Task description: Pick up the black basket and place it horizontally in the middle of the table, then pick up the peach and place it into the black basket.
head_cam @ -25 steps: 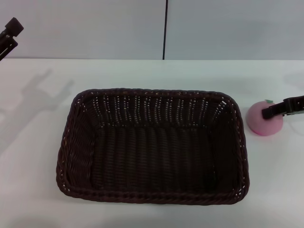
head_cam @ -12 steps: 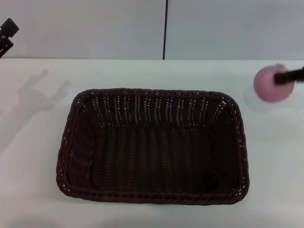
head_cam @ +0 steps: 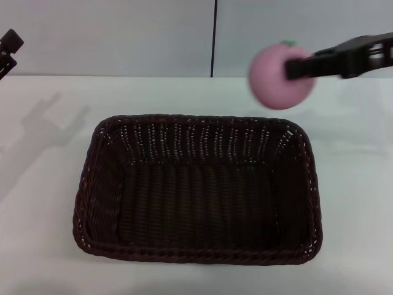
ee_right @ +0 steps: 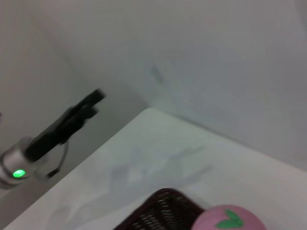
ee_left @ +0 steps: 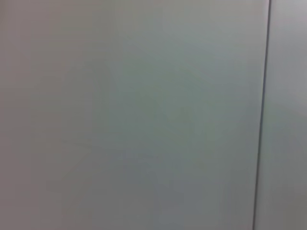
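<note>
head view: your right tool (head_cam: pixel 299 66), clenched on the peach (head_cam: pixel 280 75), has lifted it off the surface (head_cam: pixel 43 184) and carried it above the black basket (head_cam: pixel 196 190)'s far right corner, so only the drop remains. your left tool (head_cam: pixel 8 46) sits parked far left; i cannot tell its state.

1. A plain, flat white tabletop (head_cam: pixel 49 184) is seen spanning the whole work area below a pale wall.
2. One large, rectangular, dark brown-black woven wicker basket (head_cam: pixel 101 203) is set lengthwise on it, near the middle.
</note>
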`<state>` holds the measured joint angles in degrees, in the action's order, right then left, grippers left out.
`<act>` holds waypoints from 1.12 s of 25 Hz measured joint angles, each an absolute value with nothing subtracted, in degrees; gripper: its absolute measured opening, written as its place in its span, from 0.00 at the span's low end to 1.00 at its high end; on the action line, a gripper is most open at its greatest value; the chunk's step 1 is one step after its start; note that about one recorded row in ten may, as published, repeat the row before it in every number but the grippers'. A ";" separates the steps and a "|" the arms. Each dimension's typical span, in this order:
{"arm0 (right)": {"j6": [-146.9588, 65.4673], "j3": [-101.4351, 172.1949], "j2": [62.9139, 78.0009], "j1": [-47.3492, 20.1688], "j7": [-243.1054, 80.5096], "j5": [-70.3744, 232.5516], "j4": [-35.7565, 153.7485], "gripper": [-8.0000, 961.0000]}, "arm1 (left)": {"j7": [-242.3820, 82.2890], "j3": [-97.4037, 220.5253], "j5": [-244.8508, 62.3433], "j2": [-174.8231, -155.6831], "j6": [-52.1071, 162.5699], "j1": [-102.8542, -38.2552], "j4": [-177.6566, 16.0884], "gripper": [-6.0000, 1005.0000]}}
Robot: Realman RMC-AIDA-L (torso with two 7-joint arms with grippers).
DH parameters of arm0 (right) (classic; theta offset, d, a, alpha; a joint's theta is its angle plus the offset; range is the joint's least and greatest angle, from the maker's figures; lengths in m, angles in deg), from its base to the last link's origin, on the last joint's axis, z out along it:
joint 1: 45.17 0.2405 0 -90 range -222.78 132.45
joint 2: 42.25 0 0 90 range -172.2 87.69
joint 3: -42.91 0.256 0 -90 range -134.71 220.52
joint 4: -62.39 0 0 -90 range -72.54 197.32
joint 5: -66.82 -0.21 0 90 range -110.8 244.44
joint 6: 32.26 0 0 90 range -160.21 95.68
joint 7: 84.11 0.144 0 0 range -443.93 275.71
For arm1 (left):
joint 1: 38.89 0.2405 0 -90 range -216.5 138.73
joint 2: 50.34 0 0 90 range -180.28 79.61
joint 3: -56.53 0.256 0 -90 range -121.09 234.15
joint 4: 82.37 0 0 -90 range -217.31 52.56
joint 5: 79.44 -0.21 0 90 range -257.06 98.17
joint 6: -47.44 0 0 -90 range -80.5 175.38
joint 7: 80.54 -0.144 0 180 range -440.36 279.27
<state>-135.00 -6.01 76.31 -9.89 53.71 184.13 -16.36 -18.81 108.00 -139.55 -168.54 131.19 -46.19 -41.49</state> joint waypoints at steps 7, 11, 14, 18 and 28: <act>-130.09 -15.22 76.41 -4.11 51.59 184.66 -3.44 0.18 | -18.91 108.03 -139.70 -168.55 131.58 -46.09 -42.63 0.78; -129.22 -15.82 76.49 -2.92 49.44 184.54 0.54 0.27 | -19.61 107.69 -139.64 -168.51 131.58 -46.03 -43.71 0.78; -128.97 -15.59 76.48 -3.03 48.04 184.28 1.36 0.34 | -19.67 106.97 -139.62 -168.50 131.58 -45.90 -44.01 0.78; -129.04 -13.70 76.51 -5.07 44.47 181.75 1.94 0.44 | -20.17 105.98 -139.80 -168.42 131.38 -46.03 -44.48 0.78; -126.27 -0.50 76.69 -18.29 24.18 165.54 8.83 0.67 | -26.79 101.74 -139.54 -168.39 131.19 -46.45 -49.33 0.78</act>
<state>-126.27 -0.50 76.69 -18.29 24.18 165.54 8.83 -26.79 101.74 -139.54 -168.39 131.19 -46.45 -49.33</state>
